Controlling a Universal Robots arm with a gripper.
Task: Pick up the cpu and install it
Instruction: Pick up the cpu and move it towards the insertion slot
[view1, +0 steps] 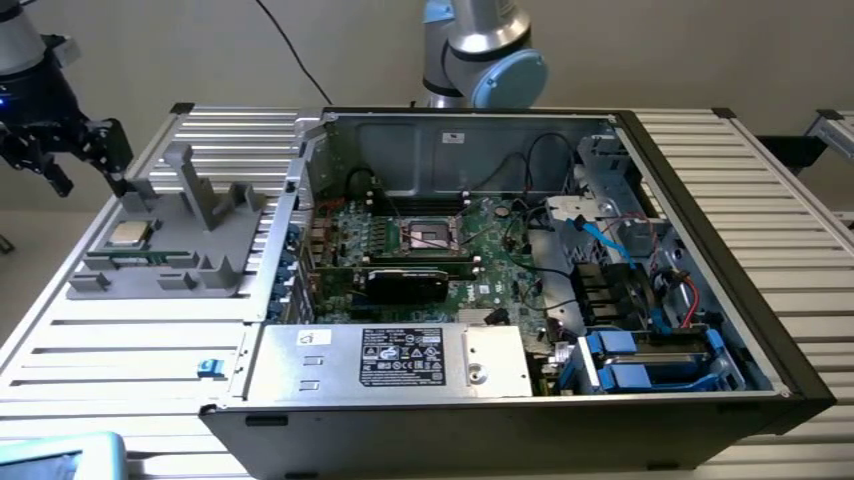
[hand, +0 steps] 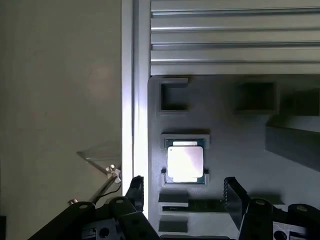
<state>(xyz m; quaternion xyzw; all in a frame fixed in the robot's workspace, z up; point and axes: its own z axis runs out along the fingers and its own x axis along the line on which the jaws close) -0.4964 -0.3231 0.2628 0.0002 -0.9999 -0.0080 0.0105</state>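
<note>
Nothing of the task had been carried out yet, as far as the frames told. The small square cpu (view1: 130, 233), with its shiny silver-grey metal top, lay flat in a shallow recess of the grey moulded plastic holder (view1: 187, 275). The holder sat on the slatted aluminium table (view1: 120, 340), to the exterior view's left of the open black computer case (view1: 467, 440). The black two-fingered gripper (view1: 91, 178) hung above the holder's far edge, jaws spread wide and holding nothing. In the wrist view its fingers (hand: 135, 192) stood either side of the chip's line, well clear of it. The metal-framed processor socket (view1: 430, 235) on the green motherboard (view1: 497, 262) looked unoccupied, so both the pick and the installation remained to be done.
</note>
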